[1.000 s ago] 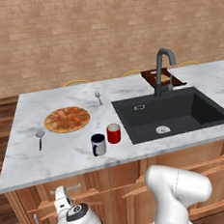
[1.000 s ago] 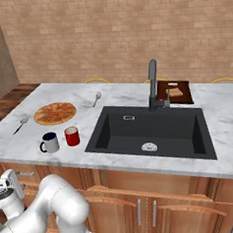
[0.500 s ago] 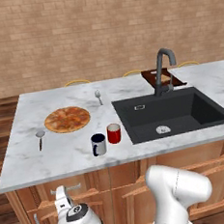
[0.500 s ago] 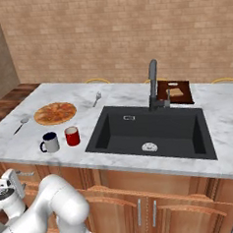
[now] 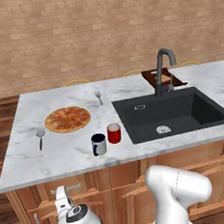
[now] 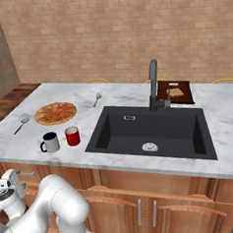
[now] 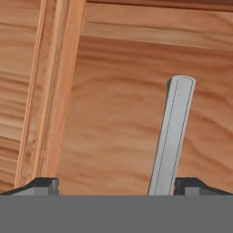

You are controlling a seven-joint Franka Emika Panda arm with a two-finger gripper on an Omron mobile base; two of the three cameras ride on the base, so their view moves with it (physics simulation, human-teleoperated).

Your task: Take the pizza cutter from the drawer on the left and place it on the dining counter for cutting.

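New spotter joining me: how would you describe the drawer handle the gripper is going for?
Under the counter, at the cabinets' left end, sits the drawer. Its handle is a short silver bar across the wood front, beside the open gripper; nearby cabinet door handles run vertically.

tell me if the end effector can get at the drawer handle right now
Probably yes. The open end effector sits right in front of the drawer, with the silver handle just inside one finger and nothing between them, though it is off-centre.
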